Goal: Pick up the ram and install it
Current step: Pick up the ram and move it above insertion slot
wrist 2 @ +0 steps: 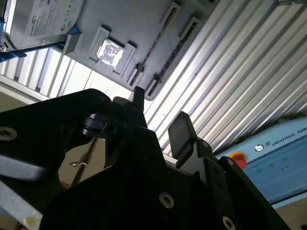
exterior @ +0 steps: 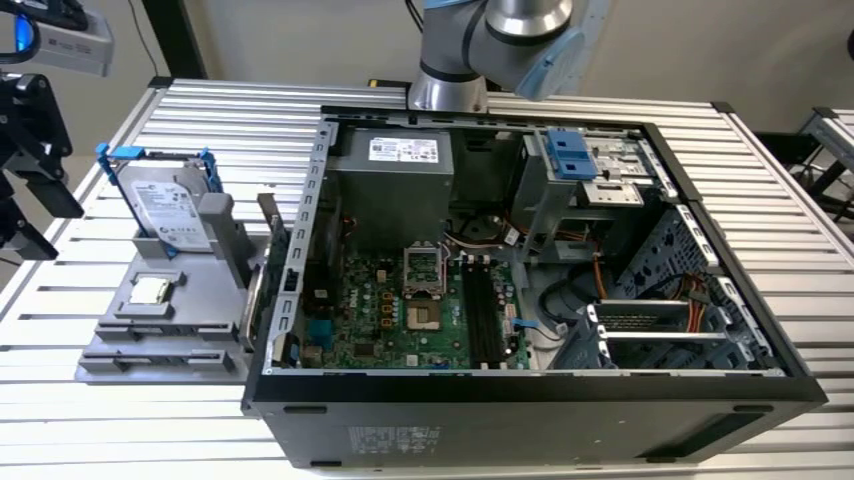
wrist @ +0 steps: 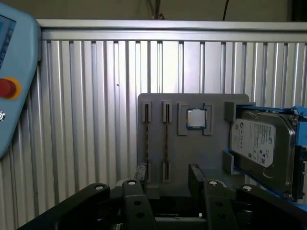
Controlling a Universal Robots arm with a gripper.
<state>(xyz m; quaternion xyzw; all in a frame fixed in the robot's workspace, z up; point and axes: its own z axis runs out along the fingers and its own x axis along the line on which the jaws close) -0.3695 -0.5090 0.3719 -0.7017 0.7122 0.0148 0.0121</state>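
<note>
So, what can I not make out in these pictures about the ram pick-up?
- The ram: edge-on in the grey tray in the first wrist view, so its chips are hidden.
- The arm: cut off by the top edge of the exterior view.
- The motherboard slots: too small in the exterior view to tell whether the latches are open.
- The tray's near end: hidden behind the open gripper in the first wrist view.

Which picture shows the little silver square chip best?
The first wrist view: the silver chip faces the camera squarely in its gray holder. The second wrist view shows it slanted; the exterior view, obliquely.
</note>
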